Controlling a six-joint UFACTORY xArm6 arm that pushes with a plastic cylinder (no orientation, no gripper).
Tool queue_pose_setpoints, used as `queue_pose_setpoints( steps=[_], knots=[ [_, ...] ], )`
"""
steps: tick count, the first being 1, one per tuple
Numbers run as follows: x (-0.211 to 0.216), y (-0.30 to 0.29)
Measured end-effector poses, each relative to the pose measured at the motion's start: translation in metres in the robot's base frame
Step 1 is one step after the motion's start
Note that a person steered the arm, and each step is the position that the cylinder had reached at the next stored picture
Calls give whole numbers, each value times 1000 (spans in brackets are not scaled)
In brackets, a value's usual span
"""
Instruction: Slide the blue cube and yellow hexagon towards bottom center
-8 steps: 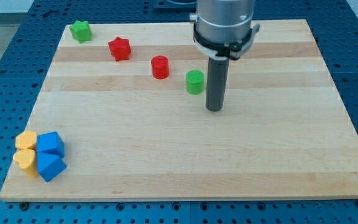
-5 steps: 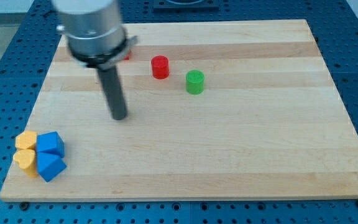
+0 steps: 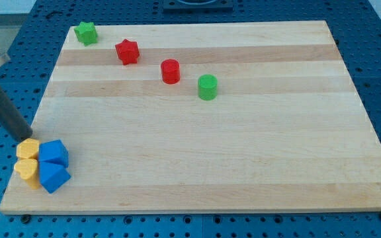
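The blue cube (image 3: pixel 54 153) sits near the board's bottom left corner, touching the yellow hexagon (image 3: pixel 27 149) on its left. Below them lie a blue triangular block (image 3: pixel 53 177) and a yellow heart-shaped block (image 3: pixel 26 171), all four packed together. My rod comes in from the view's left edge, and my tip (image 3: pixel 24 135) stands just above the yellow hexagon, at the board's left edge, very close to it or touching it.
A green star (image 3: pixel 85 32) lies at the top left, a red star (image 3: pixel 127 51) right of it, then a red cylinder (image 3: pixel 170 71) and a green cylinder (image 3: pixel 208 86) toward the middle. The wooden board (image 3: pixel 243 158) rests on a blue perforated table.
My tip has swept from the board's upper middle, beside the green cylinder, leftward and down to the left edge just above the yellow hexagon. No block has moved.
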State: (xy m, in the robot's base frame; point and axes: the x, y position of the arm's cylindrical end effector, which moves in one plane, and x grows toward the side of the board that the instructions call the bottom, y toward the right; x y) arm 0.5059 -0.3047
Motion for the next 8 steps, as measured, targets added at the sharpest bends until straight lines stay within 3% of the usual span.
queue_pose_setpoints(
  steps=[1,3,6,8],
  knots=[
    [34,0],
    [47,28],
    [-8,197],
    [-21,306]
  ],
)
